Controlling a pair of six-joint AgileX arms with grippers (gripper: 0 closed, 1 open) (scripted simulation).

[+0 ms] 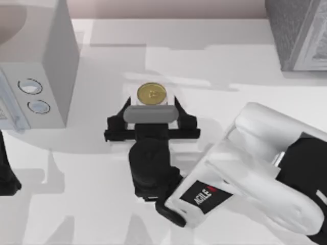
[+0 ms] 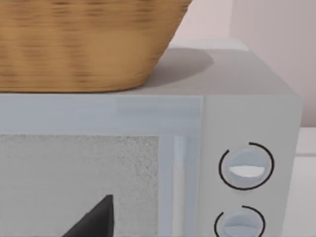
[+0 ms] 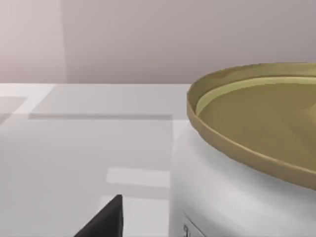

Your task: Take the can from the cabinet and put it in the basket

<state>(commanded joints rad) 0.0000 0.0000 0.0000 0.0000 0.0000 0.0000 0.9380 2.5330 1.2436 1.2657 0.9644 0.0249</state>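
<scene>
The can (image 1: 150, 94) stands upright on the table (image 1: 230, 102) near its middle, between the fingers of the right gripper (image 1: 151, 113), which look open at its sides, so the can seems not yet to be in hand; the cabinet (image 1: 296, 33) sits at two o'clock; the basket (image 2: 74, 44) rests atop the white dial box (image 1: 48, 76) at nine o'clock; next comes a grip, then a lift high enough to clear the basket's rim, then travel leftward; the left gripper (image 1: 7, 173) idles at eight o'clock, fingers I cannot tell.
</scene>
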